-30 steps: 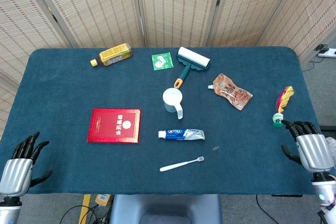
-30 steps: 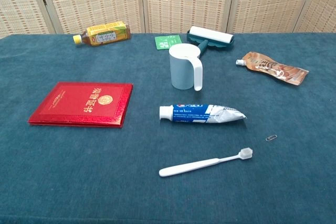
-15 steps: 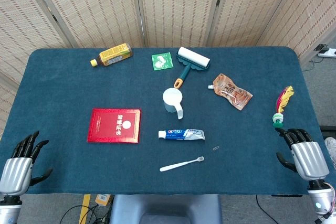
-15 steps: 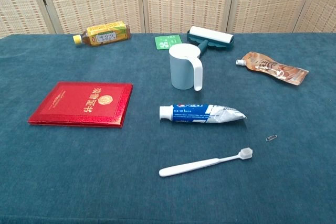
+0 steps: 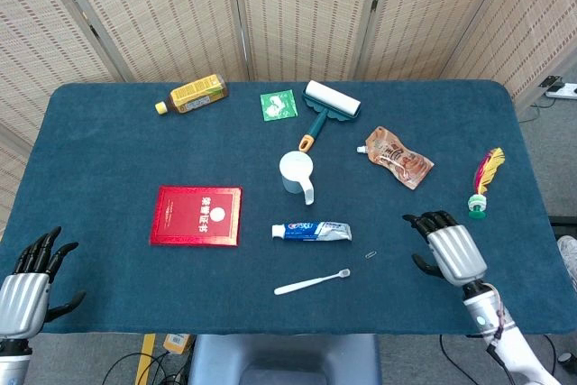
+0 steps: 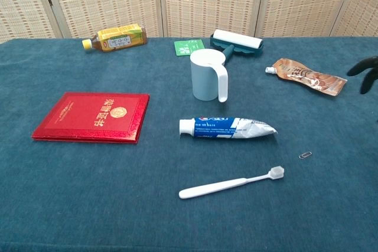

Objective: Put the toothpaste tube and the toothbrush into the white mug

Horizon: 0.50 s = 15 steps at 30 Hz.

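Right hand (image 5: 448, 252) sits lower right of the head view, fingers spread and empty; left hand (image 5: 25, 288) idles spread and empty at the lower left corner. Toothpaste tube (image 5: 311, 231) and toothbrush (image 5: 312, 282) lie flat at centre, just below the upright white mug (image 5: 297, 173). Risks: the thin brush skids on the cloth when pinched, or a fingertip clips the mug over.

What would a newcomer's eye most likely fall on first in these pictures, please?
Probably the red booklet, the brightest thing on the dark blue table, lying left of centre. Next come the white mug standing mid-table, with the toothpaste tube and toothbrush lying in front of it, and the right hand open above the cloth.
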Each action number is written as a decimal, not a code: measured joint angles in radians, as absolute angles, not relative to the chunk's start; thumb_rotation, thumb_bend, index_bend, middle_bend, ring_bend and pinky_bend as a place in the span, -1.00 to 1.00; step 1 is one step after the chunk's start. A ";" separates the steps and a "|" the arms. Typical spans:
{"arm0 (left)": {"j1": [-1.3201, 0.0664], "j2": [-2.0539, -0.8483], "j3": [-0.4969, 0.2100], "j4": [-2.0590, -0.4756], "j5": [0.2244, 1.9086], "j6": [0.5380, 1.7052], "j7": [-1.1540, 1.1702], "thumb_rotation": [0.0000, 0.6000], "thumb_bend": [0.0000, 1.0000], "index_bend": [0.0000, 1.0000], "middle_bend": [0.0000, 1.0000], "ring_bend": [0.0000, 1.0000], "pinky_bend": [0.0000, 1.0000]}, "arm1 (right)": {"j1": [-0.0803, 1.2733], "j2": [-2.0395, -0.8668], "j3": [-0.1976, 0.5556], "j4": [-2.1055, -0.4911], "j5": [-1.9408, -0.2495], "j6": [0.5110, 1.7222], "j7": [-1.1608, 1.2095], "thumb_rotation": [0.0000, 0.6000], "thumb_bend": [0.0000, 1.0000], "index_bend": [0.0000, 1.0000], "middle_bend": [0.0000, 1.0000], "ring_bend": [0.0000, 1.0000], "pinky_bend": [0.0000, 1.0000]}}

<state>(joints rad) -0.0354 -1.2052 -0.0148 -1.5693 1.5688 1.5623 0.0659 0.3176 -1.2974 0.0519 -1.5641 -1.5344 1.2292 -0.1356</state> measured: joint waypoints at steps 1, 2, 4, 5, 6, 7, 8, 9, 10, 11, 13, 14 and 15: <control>-0.032 -1.201 -0.014 -1.569 1.568 1.566 0.062 1.00 -0.54 -0.55 -0.91 -0.87 -0.71 | 0.337 -1.317 0.061 -1.557 -1.523 1.201 -0.138 1.00 -0.58 -0.56 -0.30 -0.51 -0.51; -0.030 -1.199 -0.014 -1.569 1.567 1.569 0.059 1.00 -0.54 -0.55 -0.91 -0.87 -0.71 | 0.364 -1.346 0.074 -1.546 -1.506 1.165 -0.143 1.00 -0.58 -0.56 -0.30 -0.51 -0.51; -0.025 -1.195 -0.011 -1.568 1.565 1.572 0.054 1.00 -0.54 -0.55 -0.91 -0.88 -0.71 | 0.401 -1.392 0.091 -1.524 -1.482 1.117 -0.155 1.00 -0.58 -0.56 -0.30 -0.51 -0.51; -0.024 -1.194 -0.010 -1.567 1.564 1.572 0.051 1.00 -0.54 -0.55 -0.91 -0.88 -0.71 | 0.424 -1.423 0.102 -1.506 -1.466 1.091 -0.165 1.00 -0.58 -0.56 -0.30 -0.51 -0.51; -0.022 -1.193 -0.009 -1.566 1.562 1.572 0.050 1.00 -0.54 -0.55 -0.91 -0.87 -0.71 | 0.440 -1.446 0.109 -1.492 -1.455 1.074 -0.173 1.00 -0.58 -0.56 -0.30 -0.51 -0.51; -0.020 -1.191 -0.008 -1.565 1.560 1.572 0.049 1.00 -0.54 -0.55 -0.91 -0.88 -0.71 | 0.455 -1.468 0.116 -1.476 -1.445 1.059 -0.182 1.00 -0.58 -0.56 -0.30 -0.51 -0.51; -0.019 -1.190 -0.008 -1.564 1.558 1.572 0.048 1.00 -0.54 -0.55 -0.91 -0.88 -0.71 | 0.473 -1.498 0.124 -1.455 -1.434 1.043 -0.194 1.00 -0.58 -0.56 -0.30 -0.51 -0.51; -0.017 -1.189 -0.007 -1.563 1.556 1.572 0.047 1.00 -0.54 -0.55 -0.91 -0.88 -0.71 | 0.486 -1.519 0.130 -1.439 -1.426 1.034 -0.202 1.00 -0.58 -0.56 -0.30 -0.51 -0.51; -0.016 -1.187 -0.007 -1.562 1.554 1.573 0.045 1.00 -0.54 -0.55 -0.91 -0.88 -0.71 | 0.497 -1.539 0.137 -1.422 -1.417 1.025 -0.208 1.00 -0.58 -0.56 -0.30 -0.51 -0.51; -0.015 -1.186 -0.007 -1.561 1.552 1.573 0.043 1.00 -0.54 -0.55 -0.91 -0.88 -0.71 | 0.513 -1.565 0.145 -1.400 -1.406 1.014 -0.216 1.00 -0.58 -0.56 -0.30 -0.51 -0.51; -0.012 -1.185 -0.007 -1.558 1.547 1.573 0.042 1.00 -0.54 -0.55 -0.91 -0.88 -0.71 | 0.535 -1.601 0.157 -1.368 -1.388 0.999 -0.226 1.00 -0.58 -0.56 -0.30 -0.51 -0.51; -0.011 -1.184 -0.007 -1.558 1.546 1.572 0.041 1.00 -0.54 -0.55 -0.91 -0.88 -0.71 | 0.549 -1.623 0.166 -1.349 -1.376 0.989 -0.230 1.00 -0.58 -0.56 -0.29 -0.51 -0.51; -0.010 -1.184 -0.006 -1.557 1.545 1.571 0.041 1.00 -0.54 -0.55 -0.91 -0.88 -0.71 | 0.559 -1.637 0.172 -1.337 -1.366 0.981 -0.233 1.00 -0.58 -0.56 -0.29 -0.51 -0.51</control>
